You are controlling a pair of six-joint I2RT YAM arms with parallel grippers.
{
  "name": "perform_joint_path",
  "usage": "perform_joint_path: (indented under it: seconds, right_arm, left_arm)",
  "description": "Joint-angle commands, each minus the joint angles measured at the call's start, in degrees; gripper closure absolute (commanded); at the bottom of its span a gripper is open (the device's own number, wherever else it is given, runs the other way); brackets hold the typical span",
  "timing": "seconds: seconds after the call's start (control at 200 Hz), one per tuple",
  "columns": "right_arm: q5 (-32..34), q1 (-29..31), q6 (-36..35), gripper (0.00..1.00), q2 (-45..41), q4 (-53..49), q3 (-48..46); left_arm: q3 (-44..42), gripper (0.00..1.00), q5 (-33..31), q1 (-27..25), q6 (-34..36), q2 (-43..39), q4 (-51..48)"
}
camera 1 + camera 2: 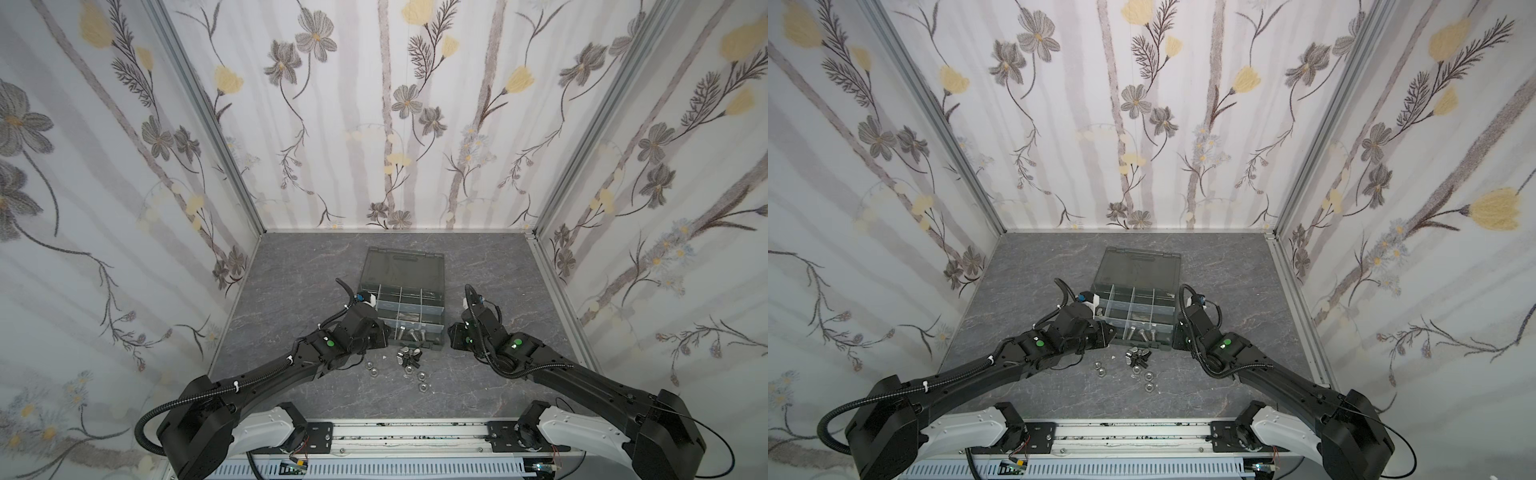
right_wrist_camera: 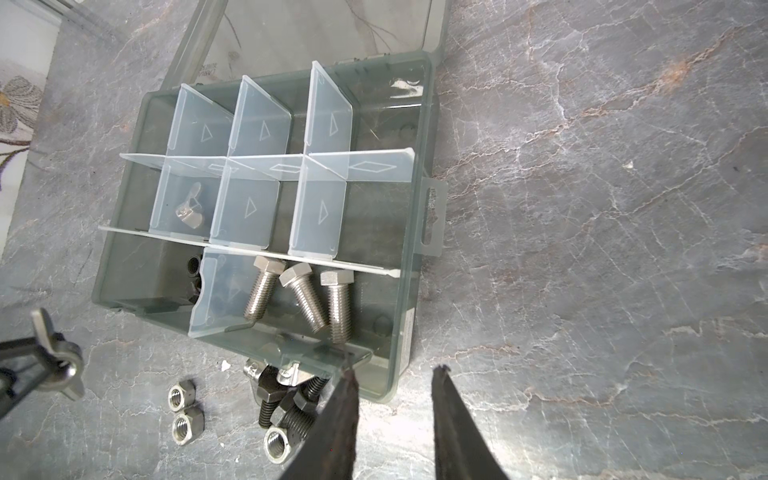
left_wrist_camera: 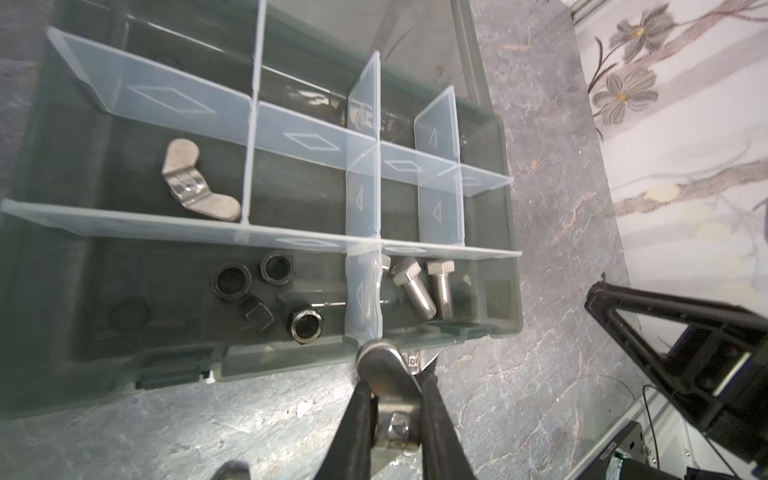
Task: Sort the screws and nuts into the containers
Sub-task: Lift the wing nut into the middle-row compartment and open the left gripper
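the table (image 1: 291, 270) is a dark grey surface with pale, marble-like veins, closed in on three sides by flowered panels (image 1: 124, 208). toward its back middle stands the organiser case (image 2: 409, 316), with its smoky lid (image 1: 401, 266) folded open and lying flat on the table behind it. against the case's near wall lies a small heap of black screws (image 2: 270, 405) and silver wing nuts (image 2: 286, 376), all touching one another. a tiny white fleck (image 2: 225, 365) lies just beside the heap. silver hex nuts (image 2: 182, 392) lie loose on the table: two close together left of the heap, one touching the black screws, and two more toward the robot's side.
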Motion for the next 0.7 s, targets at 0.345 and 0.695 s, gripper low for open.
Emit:
perform_joint_path:
  seconds: [0.345, 0.695]
  right_arm:
    - [1.72, -0.17, 0.9, 0.68, -1.12, 0.74, -0.15]
    - [3.07, -0.53, 1.7, 0.68, -2.36, -1.18, 0.64]
  left_arm:
    - [10.01, 0.85, 4.13, 15.11, 13.03, 13.15, -0.64]
    - [14.8, 0.85, 5.3, 18.03, 16.83, 23.16, -0.64]
